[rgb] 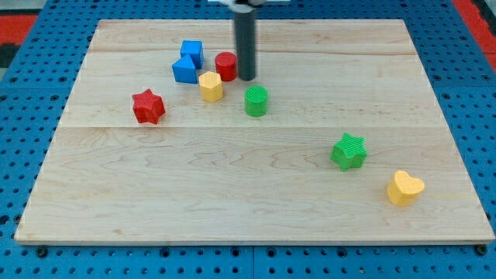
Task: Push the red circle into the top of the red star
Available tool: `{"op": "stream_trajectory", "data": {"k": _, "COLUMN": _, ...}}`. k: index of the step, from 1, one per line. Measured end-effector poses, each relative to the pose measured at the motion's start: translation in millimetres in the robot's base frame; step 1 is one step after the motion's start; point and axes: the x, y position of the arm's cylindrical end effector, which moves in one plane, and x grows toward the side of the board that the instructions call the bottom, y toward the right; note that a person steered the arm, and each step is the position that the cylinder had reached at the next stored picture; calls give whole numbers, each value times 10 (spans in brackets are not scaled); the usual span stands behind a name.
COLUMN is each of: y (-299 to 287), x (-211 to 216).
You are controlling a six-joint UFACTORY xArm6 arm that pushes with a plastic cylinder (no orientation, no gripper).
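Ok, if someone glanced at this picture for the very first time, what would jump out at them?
Probably the dark rod coming down from the view's top, my tip just right of the red circle. Next, the tight cluster there: two blue blocks and a yellow block. The red star sits alone further left.

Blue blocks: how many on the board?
2. A blue cube toward the view's top left, and a second blue block touching it just below, left of the red circle. My tip is right of that circle. None seems hidden.
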Motion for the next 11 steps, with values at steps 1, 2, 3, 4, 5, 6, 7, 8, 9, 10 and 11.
{"op": "stream_trajectory", "data": {"k": 1, "y": 10, "x": -377}}
{"op": "stream_trajectory", "data": {"k": 2, "y": -871, "x": -215}}
{"op": "stream_trajectory", "data": {"k": 3, "y": -1041, "x": -116}}
{"op": "stream_trajectory", "data": {"k": 4, "y": -638, "x": -167}}
{"op": "stream_trajectory", "data": {"k": 5, "y": -572, "x": -14}}
{"op": "stream_trajectory", "data": {"k": 6, "y": -1239, "x": 121}}
{"op": "stream_trajectory", "data": {"k": 7, "y": -1637, "x": 223}}
{"op": "stream_trajectory", "data": {"k": 8, "y": -1562, "x": 188}}
{"op": "stream_trajectory", "data": {"k": 9, "y": -1622, "x": 342}}
{"op": "stream_trajectory", "data": {"k": 10, "y": -1265, "x": 631}}
{"op": "stream_trajectory", "data": {"k": 11, "y": -1057, "x": 823}}
